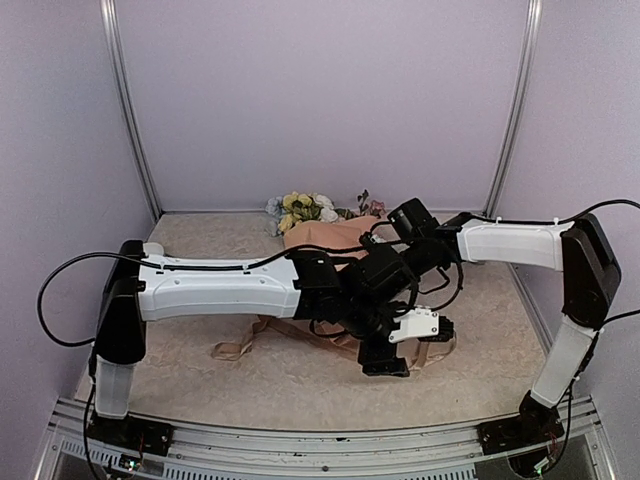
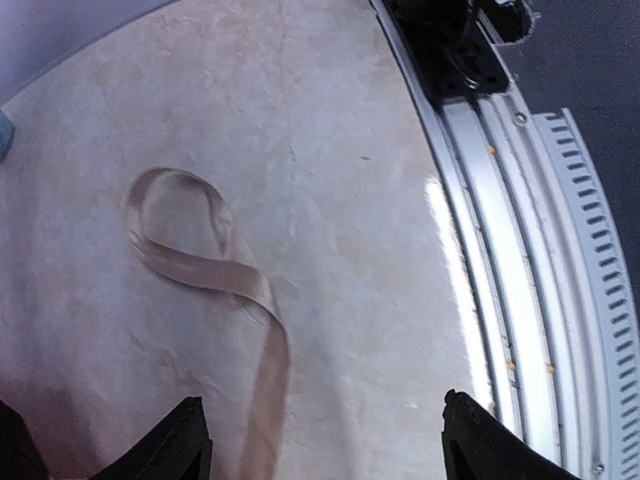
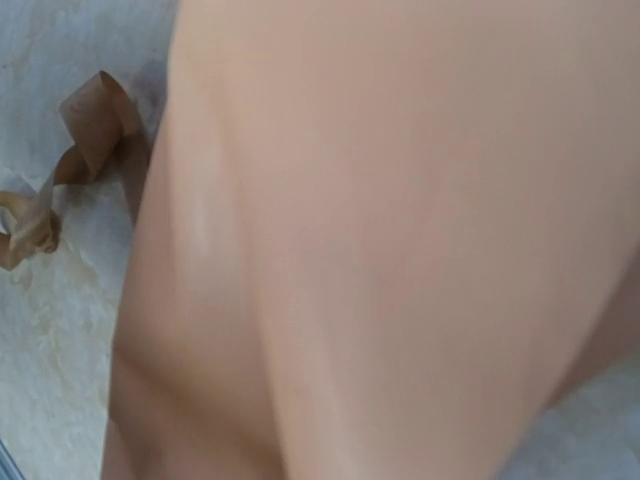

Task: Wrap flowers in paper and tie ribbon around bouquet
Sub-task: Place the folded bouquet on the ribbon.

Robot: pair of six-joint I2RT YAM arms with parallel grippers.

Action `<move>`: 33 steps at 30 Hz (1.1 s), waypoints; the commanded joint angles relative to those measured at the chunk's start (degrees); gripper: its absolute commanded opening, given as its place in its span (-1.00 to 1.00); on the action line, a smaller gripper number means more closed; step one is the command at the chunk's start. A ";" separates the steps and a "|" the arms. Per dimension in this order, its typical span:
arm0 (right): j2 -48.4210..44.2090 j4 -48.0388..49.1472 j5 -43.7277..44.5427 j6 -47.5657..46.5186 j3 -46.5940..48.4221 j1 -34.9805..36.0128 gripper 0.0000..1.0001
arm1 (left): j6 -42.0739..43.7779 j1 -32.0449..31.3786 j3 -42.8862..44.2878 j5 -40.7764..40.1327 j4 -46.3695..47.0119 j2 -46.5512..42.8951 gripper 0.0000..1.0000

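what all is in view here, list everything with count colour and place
flowers: one bunch, yellow, white, pale blue and pink blooms, far middle of the table
paper: one sheet, peach-pink, around the stems just in front of the blooms
ribbon: one, tan, loose and looping on the table near the front
table: one, beige marbled top
walls: lilac, on three sides
rail: one, silver metal, along the near edge
left arm: one, white and black, reaching in from the left
right arm: one, white and black, reaching in from the right, over the paper
left hand: one, black, open above the ribbon
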 commanded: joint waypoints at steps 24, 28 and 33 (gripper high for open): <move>-7.34 9.87 -2.01 10.06 -11.77 7.17 -1.00 | -70.44 35.49 -68.72 -21.27 10.79 -46.98 0.49; -7.36 10.35 -1.91 10.57 -12.43 8.55 -1.00 | -69.86 35.76 -70.91 -14.53 15.49 -44.65 0.46; -7.69 11.90 -2.04 11.73 -14.50 9.18 -1.00 | -69.14 36.09 -73.91 -13.65 16.12 -43.09 0.23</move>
